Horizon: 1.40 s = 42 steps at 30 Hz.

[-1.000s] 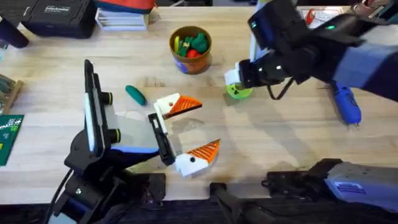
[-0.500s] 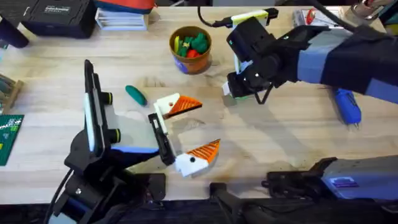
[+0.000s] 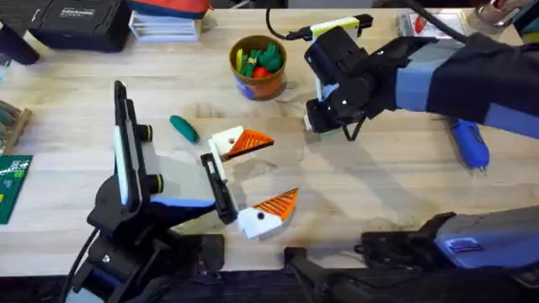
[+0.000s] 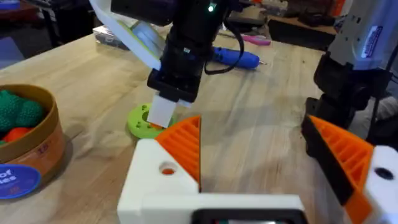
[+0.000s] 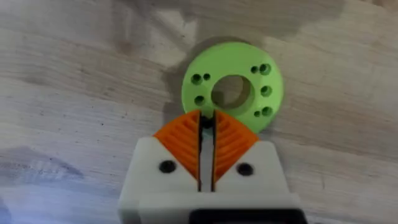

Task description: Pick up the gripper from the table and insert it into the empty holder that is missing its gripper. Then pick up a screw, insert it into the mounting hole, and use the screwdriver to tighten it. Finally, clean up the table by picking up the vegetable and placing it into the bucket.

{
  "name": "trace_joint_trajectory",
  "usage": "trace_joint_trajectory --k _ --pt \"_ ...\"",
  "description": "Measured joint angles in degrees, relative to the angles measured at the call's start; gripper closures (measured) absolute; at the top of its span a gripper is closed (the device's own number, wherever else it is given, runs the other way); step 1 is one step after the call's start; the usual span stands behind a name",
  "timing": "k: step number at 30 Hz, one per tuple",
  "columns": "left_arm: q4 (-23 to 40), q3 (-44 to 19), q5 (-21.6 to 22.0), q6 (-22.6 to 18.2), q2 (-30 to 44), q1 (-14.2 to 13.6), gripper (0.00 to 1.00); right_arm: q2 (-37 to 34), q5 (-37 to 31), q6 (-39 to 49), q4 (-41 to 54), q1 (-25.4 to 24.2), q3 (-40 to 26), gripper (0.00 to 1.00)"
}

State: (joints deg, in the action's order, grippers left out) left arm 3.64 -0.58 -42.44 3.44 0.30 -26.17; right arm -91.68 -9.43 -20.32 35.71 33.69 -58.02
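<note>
Screw pinched between the right hand's (image 5: 206,134) closed fingers above green disc (image 5: 233,90); left hand (image 4: 273,162) wide.

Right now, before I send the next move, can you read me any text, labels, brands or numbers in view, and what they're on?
No text here is clear enough to quote.
Bucket: blue label with white lettering, too blurred to read.
Black case: white print, too small to read.
Green board: white markings, unreadable.
White arm housing: blue marking, blurred.
Green disc: holes, no text.
</note>
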Motion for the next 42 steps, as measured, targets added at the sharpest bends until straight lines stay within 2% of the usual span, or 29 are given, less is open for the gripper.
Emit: trace_joint_trajectory --k 5,12,20,28,35,42 --pt "0.0 0.0 0.0 0.0 0.0 0.0 0.015 0.0 -0.3 0.0 -0.2 0.0 0.0 0.987" --pt "0.0 0.0 0.0 0.0 0.0 0.0 0.015 0.0 -0.4 0.2 0.3 0.0 -0.2 0.995" --pt "0.0 0.0 0.0 0.0 0.0 0.0 0.015 0.4 -0.4 2.1 8.5 0.0 -6.9 0.996" --pt "0.0 0.0 0.0 0.0 0.0 0.0 0.015 5.0 0.3 5.1 15.2 0.2 -14.6 0.996" --pt "0.0 0.0 0.0 0.0 0.0 0.0 0.015 6.3 8.1 9.0 19.8 4.1 -23.5 0.996" --pt "0.0 0.0 0.0 0.0 0.0 0.0 0.015 6.3 14.7 10.5 20.1 10.7 -27.7 0.996"
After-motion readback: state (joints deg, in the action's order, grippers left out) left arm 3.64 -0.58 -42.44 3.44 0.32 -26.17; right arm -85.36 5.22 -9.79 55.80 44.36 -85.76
